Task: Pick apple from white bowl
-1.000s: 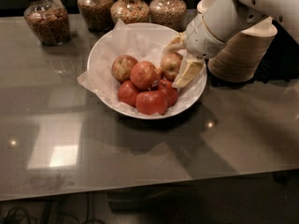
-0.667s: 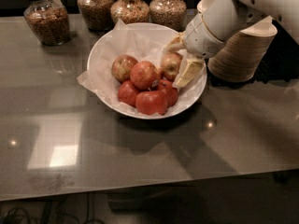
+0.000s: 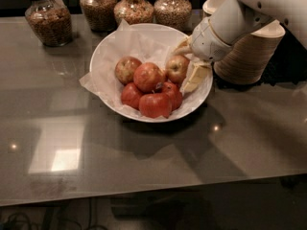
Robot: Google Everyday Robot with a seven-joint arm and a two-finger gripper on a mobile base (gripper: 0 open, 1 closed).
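The white bowl [image 3: 108, 49], lined with crinkled white paper, stands at the back middle of the grey table. The pale yellowish apple with a pink blush [image 3: 176, 68] lies at the bowl's right side, next to the other apples. My gripper [image 3: 184, 70] reaches in over the right rim. The fingers are still open, one near the apple's top and the other [image 3: 196, 76] near its right side. The apple still rests in the bowl.
Several deeper red apples [image 3: 147, 76] and a duller brownish-yellow apple [image 3: 126, 69] fill the bowl's middle. A stack of beige disposable bowls [image 3: 247, 54] stands right behind my arm. Several glass jars [image 3: 48, 18] of grains line the back edge.
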